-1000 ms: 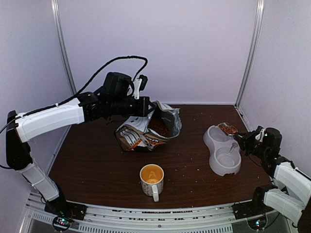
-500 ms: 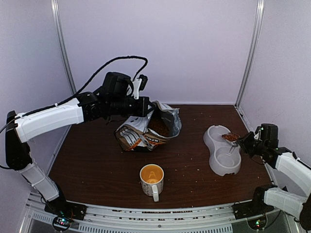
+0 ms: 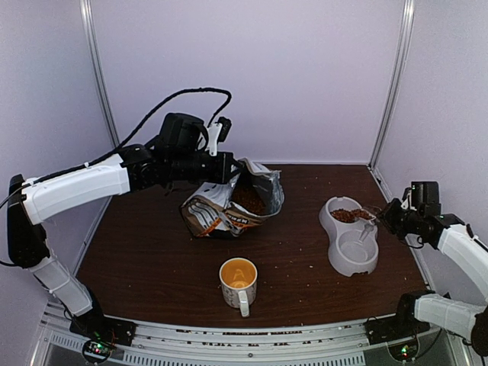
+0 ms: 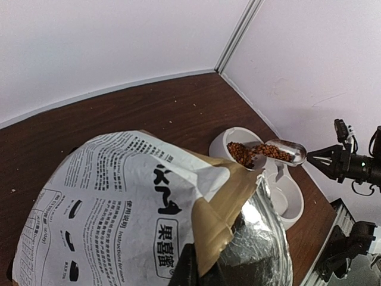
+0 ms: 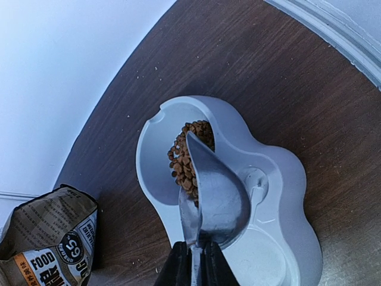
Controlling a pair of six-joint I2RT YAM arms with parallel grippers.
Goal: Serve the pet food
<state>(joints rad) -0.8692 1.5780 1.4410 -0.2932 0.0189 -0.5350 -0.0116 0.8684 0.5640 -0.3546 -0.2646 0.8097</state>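
Holding pet food (image 3: 347, 216): far feeder bowl (image 3: 328, 212)

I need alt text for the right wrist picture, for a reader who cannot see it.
A translucent scoop, held by the right tool at the bottom edge, tips brown kibble into one compartment of a grey double bowl; the other compartment looks empty. The bowl stands on a dark wooden table, with a printed food bag at lower left.
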